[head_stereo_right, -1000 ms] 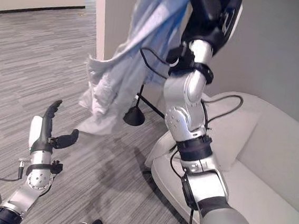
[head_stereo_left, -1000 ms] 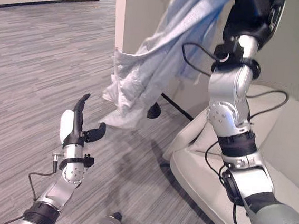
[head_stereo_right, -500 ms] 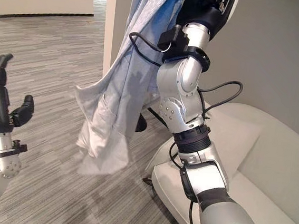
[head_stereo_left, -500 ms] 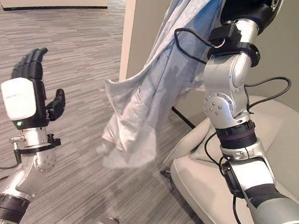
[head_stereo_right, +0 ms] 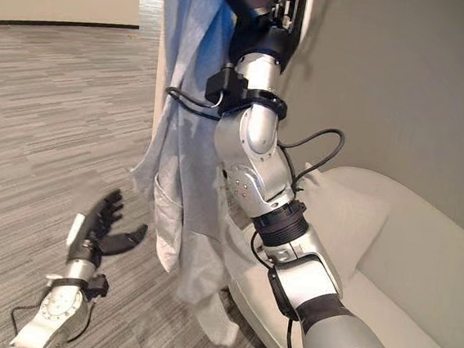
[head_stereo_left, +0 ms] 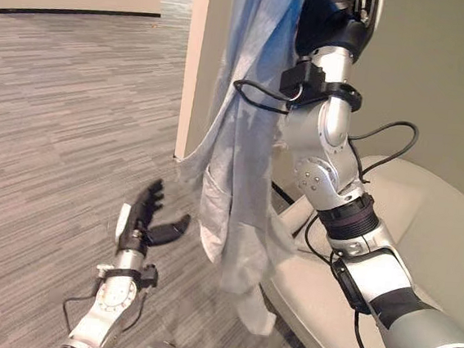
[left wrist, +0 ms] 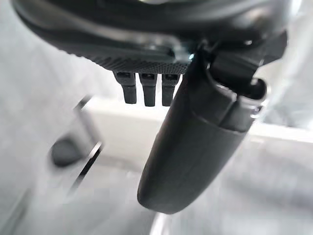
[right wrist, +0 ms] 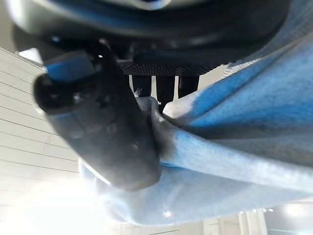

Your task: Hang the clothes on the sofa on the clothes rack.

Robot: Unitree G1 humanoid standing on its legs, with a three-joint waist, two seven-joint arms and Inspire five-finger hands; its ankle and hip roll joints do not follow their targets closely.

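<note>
A pale blue shirt [head_stereo_left: 238, 158] hangs long from my raised right hand [head_stereo_left: 330, 11], its hem dangling near the floor beside the sofa [head_stereo_left: 423, 242]. In the right wrist view the thumb and fingers [right wrist: 102, 132] are curled round a bunched fold of the blue cloth [right wrist: 234, 122]. My left hand [head_stereo_left: 141, 223] is low over the carpet, left of the shirt, fingers straight and thumb out, holding nothing. The left wrist view shows that thumb [left wrist: 195, 147] with the sofa edge beyond. A dark round base [left wrist: 63, 149] with a thin black rod shows on the floor there.
A cream sofa [head_stereo_right: 388, 263] fills the lower right against a grey-green wall. A white pillar [head_stereo_left: 200, 64] stands just behind the shirt. Grey striped carpet [head_stereo_left: 56, 124] stretches away to the left and back.
The right arm has moved sideways and the shirt now hangs straight down instead of billowing left. My left hand has turned but stayed at about the same height.
</note>
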